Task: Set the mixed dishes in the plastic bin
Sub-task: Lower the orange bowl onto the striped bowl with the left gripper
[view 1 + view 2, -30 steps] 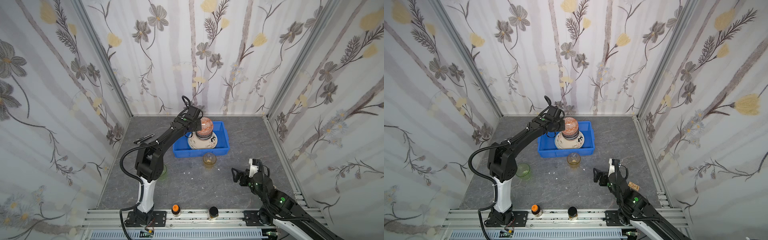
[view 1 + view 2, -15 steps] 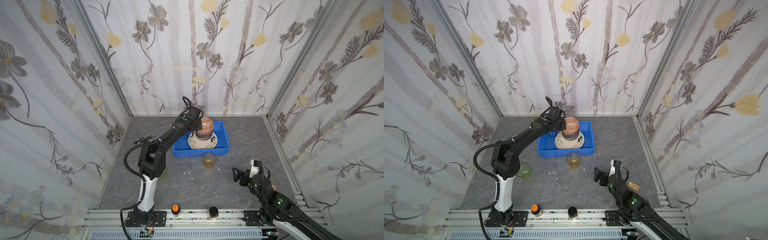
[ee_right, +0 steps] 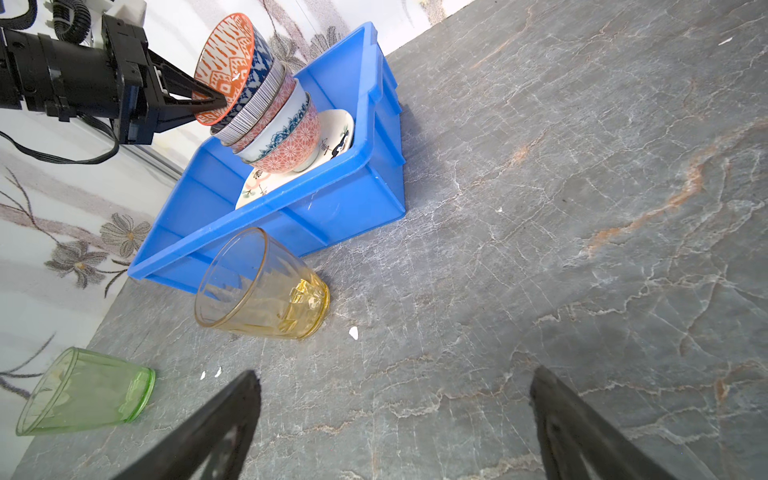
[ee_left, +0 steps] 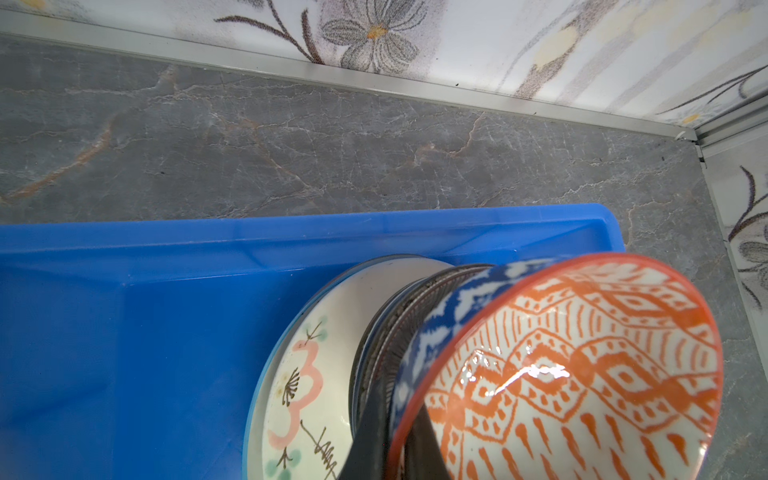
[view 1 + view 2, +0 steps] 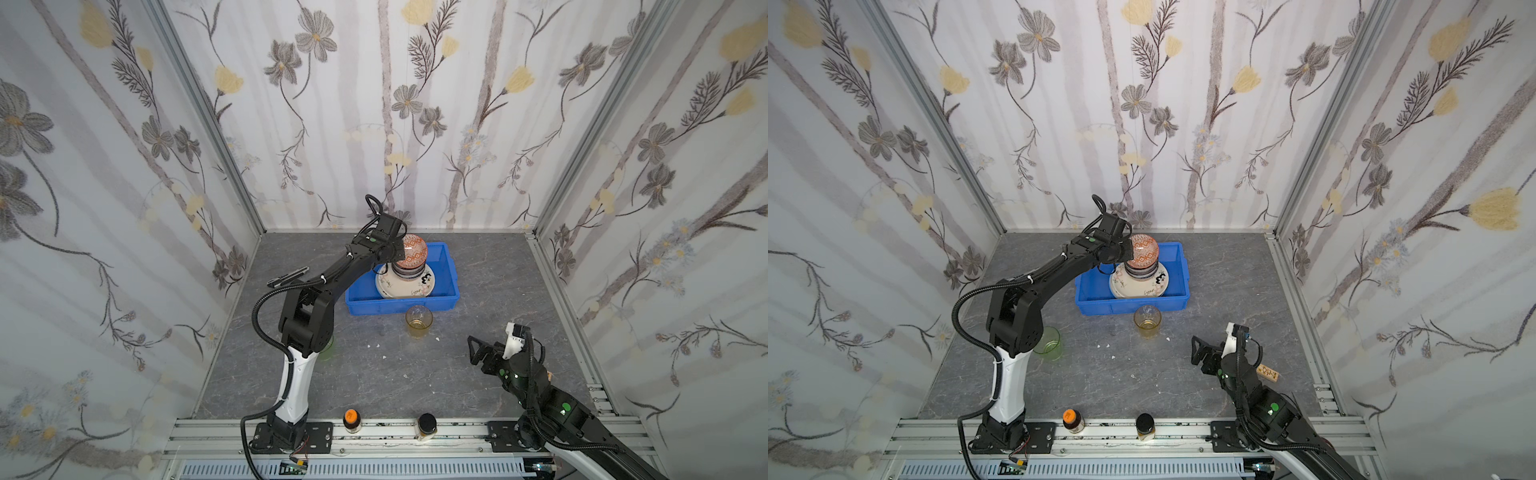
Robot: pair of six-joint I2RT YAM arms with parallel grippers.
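The blue plastic bin (image 5: 401, 305) (image 5: 1129, 305) (image 4: 124, 332) (image 3: 291, 208) stands near the back wall. In it, plates (image 5: 405, 286) (image 4: 307, 374) carry a stack of bowls (image 3: 274, 124). On top of the stack, the orange geometric bowl (image 5: 412, 252) (image 5: 1142, 251) (image 4: 582, 365) (image 3: 226, 62) sits nested in the bowl below it. My left gripper (image 5: 395, 251) (image 4: 401, 415) (image 3: 216, 99) is shut on its rim. An amber tumbler (image 5: 419, 321) (image 5: 1147, 321) (image 3: 262, 286) stands just in front of the bin. A green tumbler (image 5: 1048, 343) (image 3: 87, 390) stands beside the left arm's base link. My right gripper (image 5: 478, 347) (image 5: 1200, 349) (image 3: 395, 399) is open and empty over bare table at the front right.
Two small jars stand on the front rail, one with an orange lid (image 5: 351, 417) and one with a black lid (image 5: 427, 424). A black pen-like tool (image 5: 289, 277) lies left of the bin. A small wooden tag (image 5: 1266, 372) lies by the right arm. White crumbs dot the table.
The left arm has shifted slightly, keeping its grip on the orange bowl on top of the stack. The right arm has shifted and turned slightly.
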